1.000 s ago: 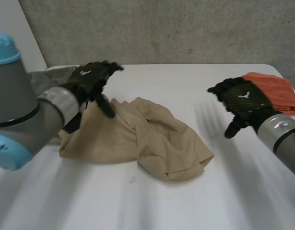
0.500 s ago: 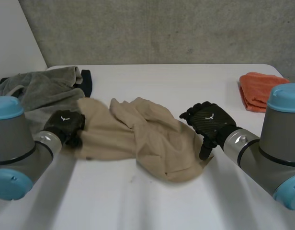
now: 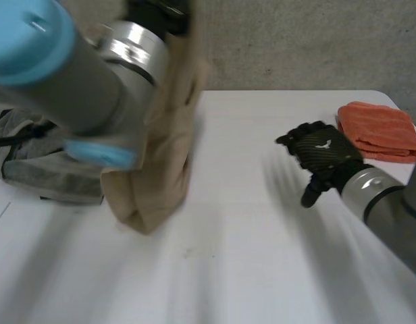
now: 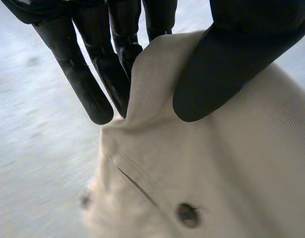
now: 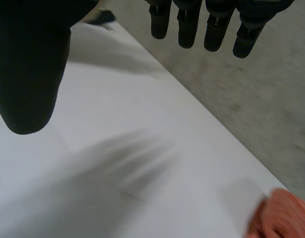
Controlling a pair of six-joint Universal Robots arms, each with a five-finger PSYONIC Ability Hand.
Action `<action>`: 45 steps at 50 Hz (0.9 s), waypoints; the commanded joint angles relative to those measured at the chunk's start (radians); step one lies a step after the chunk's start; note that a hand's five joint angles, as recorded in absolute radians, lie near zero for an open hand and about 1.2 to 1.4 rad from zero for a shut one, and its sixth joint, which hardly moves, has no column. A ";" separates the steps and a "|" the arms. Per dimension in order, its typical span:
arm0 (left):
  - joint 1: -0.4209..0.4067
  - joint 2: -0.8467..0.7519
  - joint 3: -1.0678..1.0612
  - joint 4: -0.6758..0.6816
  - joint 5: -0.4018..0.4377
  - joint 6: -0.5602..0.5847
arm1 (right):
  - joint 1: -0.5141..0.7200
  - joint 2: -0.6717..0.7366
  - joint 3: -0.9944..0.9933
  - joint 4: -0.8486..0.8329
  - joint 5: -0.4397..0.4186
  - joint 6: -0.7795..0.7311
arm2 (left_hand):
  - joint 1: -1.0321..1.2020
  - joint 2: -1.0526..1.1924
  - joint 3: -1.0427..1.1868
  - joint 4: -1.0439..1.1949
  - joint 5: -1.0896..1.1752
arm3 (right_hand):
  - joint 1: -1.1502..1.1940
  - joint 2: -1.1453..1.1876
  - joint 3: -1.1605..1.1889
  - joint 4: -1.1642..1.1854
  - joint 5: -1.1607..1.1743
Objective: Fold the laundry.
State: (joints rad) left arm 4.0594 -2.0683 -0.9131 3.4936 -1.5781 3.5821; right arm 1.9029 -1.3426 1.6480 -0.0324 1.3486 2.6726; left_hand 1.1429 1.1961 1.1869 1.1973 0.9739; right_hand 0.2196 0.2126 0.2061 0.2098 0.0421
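Note:
A beige garment (image 3: 161,155) hangs in the air at the left of the table, its lower end just over the tabletop. My left hand (image 4: 113,54) pinches its top edge between thumb and fingers; a button and a seam of the beige garment (image 4: 207,173) show below the grip. In the head view my left arm (image 3: 66,74) is raised high in front of the cloth. My right hand (image 3: 319,152) hovers open over the right part of the table with nothing in it. Its fingers (image 5: 192,25) are straight above the bare tabletop.
A folded orange cloth (image 3: 380,131) lies at the table's far right, near my right hand. A grey garment (image 3: 32,158) is heaped at the left edge behind my left arm. The white table (image 3: 248,256) ends at a grey wall.
My left hand has shut on the beige garment and lifted it off the table, up and to the left. My right hand has drawn back to the right, away from the cloth.

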 commanded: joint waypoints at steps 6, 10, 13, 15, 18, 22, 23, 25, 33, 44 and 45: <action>-0.183 -0.145 -0.227 -0.031 0.312 -0.019 | -0.349 -0.023 -0.045 -0.011 -0.013 -0.034 | 0.210 0.157 0.166 0.156 0.205 | -0.045 -0.038 -0.032 -0.035 -0.042; -0.211 -0.145 -0.302 -0.061 0.378 -0.026 | -0.401 -0.013 -0.063 -0.011 -0.023 -0.046 | -0.235 -0.289 -0.279 -0.290 -0.241 | -0.045 -0.038 -0.032 -0.035 -0.042; -0.209 -0.122 -0.349 -0.067 0.415 -0.026 | -0.401 -0.007 -0.065 -0.011 -0.040 -0.056 | -0.617 -0.671 -0.661 -0.672 -0.623 | -0.045 -0.038 -0.032 -0.035 -0.042; -0.203 -0.087 -0.372 -0.068 0.409 -0.023 | -0.401 -0.003 -0.065 -0.011 -0.055 -0.063 | -0.849 -0.902 -0.893 -0.903 -0.854 | -0.045 -0.038 -0.032 -0.035 -0.042; -0.180 -0.043 -0.397 -0.076 0.371 -0.029 | -0.401 0.019 -0.065 -0.011 -0.101 -0.085 | -0.885 -0.939 -0.929 -0.940 -0.891 | -0.045 -0.038 -0.032 -0.035 -0.042; -0.143 0.026 -0.446 -0.106 0.251 -0.032 | -0.398 0.040 -0.066 -0.011 -0.169 -0.125 | -0.885 -0.939 -0.929 -0.940 -0.891 | -0.045 -0.038 -0.032 -0.035 -0.042; -0.143 0.057 -0.466 -0.117 0.203 -0.034 | -0.400 0.045 -0.068 -0.009 -0.183 -0.131 | -0.885 -0.939 -0.929 -0.940 -0.891 | -0.045 -0.038 -0.032 -0.035 -0.042; -0.143 0.082 -0.492 -0.125 0.155 -0.034 | -0.400 0.060 -0.068 -0.006 -0.201 -0.141 | -0.885 -0.939 -0.929 -0.940 -0.891 | -0.045 -0.038 -0.032 -0.035 -0.042; -0.134 0.142 -0.697 -0.131 -0.020 -0.043 | -0.322 0.085 -0.039 0.120 -0.273 -0.274 | -0.897 -0.950 -0.941 -0.952 -0.903 | -0.045 -0.038 -0.032 -0.035 -0.042; 0.022 0.129 -0.830 -0.117 -0.028 -0.043 | -0.282 0.161 0.024 0.100 -0.371 -0.594 | -0.882 -0.936 -0.926 -0.937 -0.888 | 0.091 0.098 0.105 0.101 0.094; 0.029 0.128 -0.834 -0.116 -0.028 -0.043 | -0.268 0.183 0.018 0.089 -0.382 -0.600 | -0.885 -0.939 -0.929 -0.940 -0.891 | 0.103 0.110 0.117 0.113 0.106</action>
State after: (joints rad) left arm 4.0166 -1.9297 -1.7115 3.3680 -1.6122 3.5395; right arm 1.6064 -1.2332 1.6633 0.0880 1.0166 2.1617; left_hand 0.2713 0.2674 0.2711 0.2629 0.0770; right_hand 0.2233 0.2328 0.2337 0.2347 0.0671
